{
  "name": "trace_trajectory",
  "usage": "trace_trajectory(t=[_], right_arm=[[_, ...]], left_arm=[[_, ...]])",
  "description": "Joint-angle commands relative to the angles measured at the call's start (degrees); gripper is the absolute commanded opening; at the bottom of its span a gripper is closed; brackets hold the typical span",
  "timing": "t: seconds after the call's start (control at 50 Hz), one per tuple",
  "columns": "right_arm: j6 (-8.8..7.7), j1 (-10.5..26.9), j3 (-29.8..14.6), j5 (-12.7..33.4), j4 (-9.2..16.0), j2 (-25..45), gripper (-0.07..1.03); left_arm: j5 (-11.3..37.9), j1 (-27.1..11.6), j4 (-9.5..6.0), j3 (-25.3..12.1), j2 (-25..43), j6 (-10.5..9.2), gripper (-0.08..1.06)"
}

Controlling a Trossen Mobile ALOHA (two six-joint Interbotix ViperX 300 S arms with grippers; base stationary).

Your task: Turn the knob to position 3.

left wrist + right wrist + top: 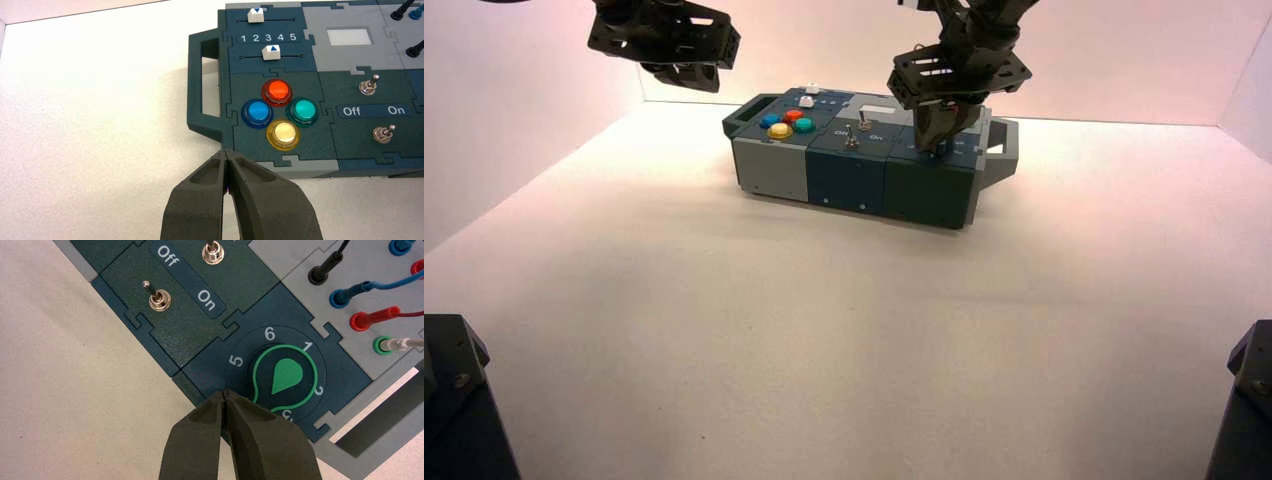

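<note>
The small green teardrop knob (286,376) sits on a dark round base ringed in green, at the right end of the box's top, inside a dial of white numerals; 5, 6, 1, 2 and 3 are readable. Its pointed tip aims toward the dark matte fingers (265,440) of the right gripper (226,394), which are pressed together at the dial's edge, holding nothing, tips just beside the knob. Two small metal toggle switches (159,299) flank an Off/On label nearby; banana plugs (372,319) crowd the grey panel beyond. The long plastic box (864,175) stands on a pale matte table (824,330) with wide bare room around it. The left gripper (227,154), fingers closed and empty, hovers off the box's handle end near four glossy round buttons (283,134).
</note>
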Motion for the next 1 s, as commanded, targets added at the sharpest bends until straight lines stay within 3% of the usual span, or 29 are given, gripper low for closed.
trace_trajectory(t=[0.02,1.0], right_arm=[[0.00,-0.09,-0.62,-0.35,0.18,-2.11,-0.02],[0.00,-1.58,0.26,-0.18,-0.18,-2.99,-0.02]], left_arm=[[-0.26,0.09,0.09,-0.62,-1.49,0.18,-0.03],[-0.26,0.09,0.00,-0.53,-1.49,0.18,-0.03]])
